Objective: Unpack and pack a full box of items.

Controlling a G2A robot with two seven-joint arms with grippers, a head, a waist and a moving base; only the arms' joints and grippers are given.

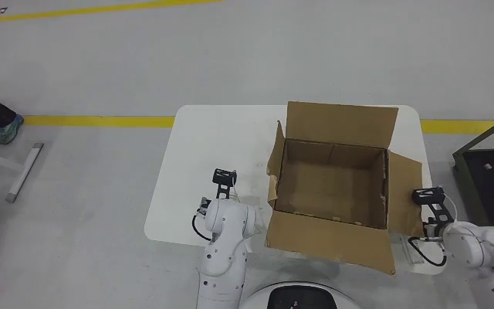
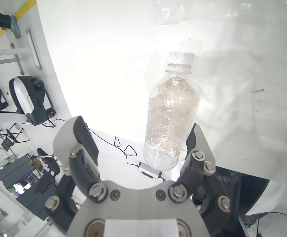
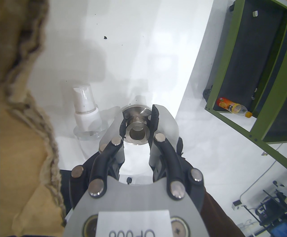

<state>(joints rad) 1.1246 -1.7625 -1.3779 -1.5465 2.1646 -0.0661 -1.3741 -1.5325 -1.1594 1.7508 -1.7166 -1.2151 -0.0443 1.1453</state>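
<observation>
An open brown cardboard box point(image 1: 332, 232) stands on the right half of the white, round-cornered surface point(image 1: 208, 147). Its four flaps are folded outward, its bare brown floor shows, and the near flap hangs over the near edge. The left end effector point(image 1: 225, 179) hangs over the surface close to the near edge, just left of the box. In the left wrist view the left end effector point(image 2: 136, 124) has its ribbed black fingers point(image 2: 86, 139) spread wide apart and gripping nothing. Between them is a clear plastic bottle with a white cap point(image 2: 171, 112), its base close to one finger and its cap pointing away from the wrist. From this angle it is hard to say whether the bottle lies flat or stands on the surface. Beyond the cap, a piece of wrinkled clear plastic film point(image 2: 197, 11) rests on the surface. The right end effector point(image 1: 430, 197) is at the near right corner of the surface, just beside the box's right flap. In the right wrist view the right end effector point(image 3: 139, 112) has its fingers drawn in around a silver metal flanged fitting, whose open mouth faces the wrist. A white spray bottle with a clear cap point(image 3: 86, 112) lies on its side just beside the fitting, between it and the frayed box flap point(image 3: 27, 157). Off the right edge of the surface, on the floor, stands a green-framed cart point(image 3: 224, 67) with an orange drink bottle point(image 3: 233, 107) lying on its side in it.
</observation>
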